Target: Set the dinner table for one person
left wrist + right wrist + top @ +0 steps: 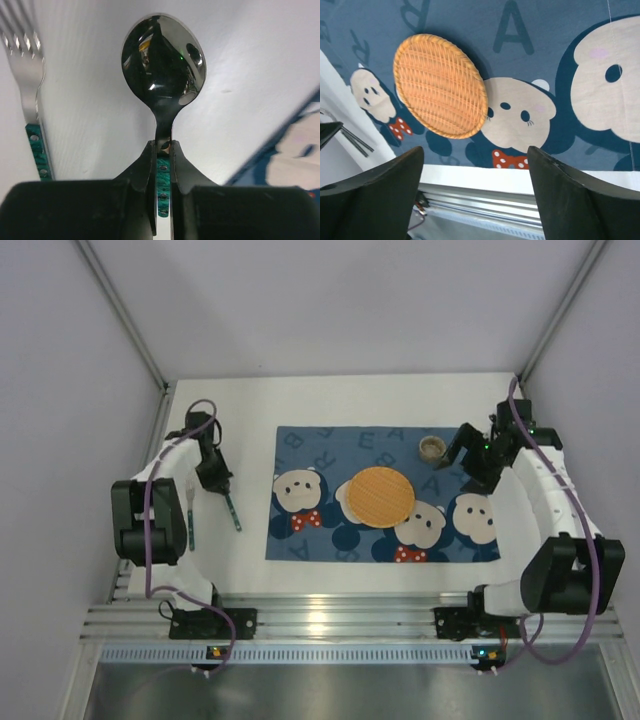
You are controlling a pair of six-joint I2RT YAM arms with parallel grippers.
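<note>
My left gripper is shut on the teal handle of a steel spoon over the white dinner table, just left of the blue bear placemat. In the left wrist view the fingertips pinch the spoon just below its bowl. A fork with a teal handle lies on the table to the left; it also shows in the left wrist view. A round woven plate sits mid-placemat. My right gripper is open and empty beside a small cup.
The right wrist view looks down at the woven plate, the placemat and the table's near edge with the aluminium rail below. Grey walls close in the table on the left, right and back.
</note>
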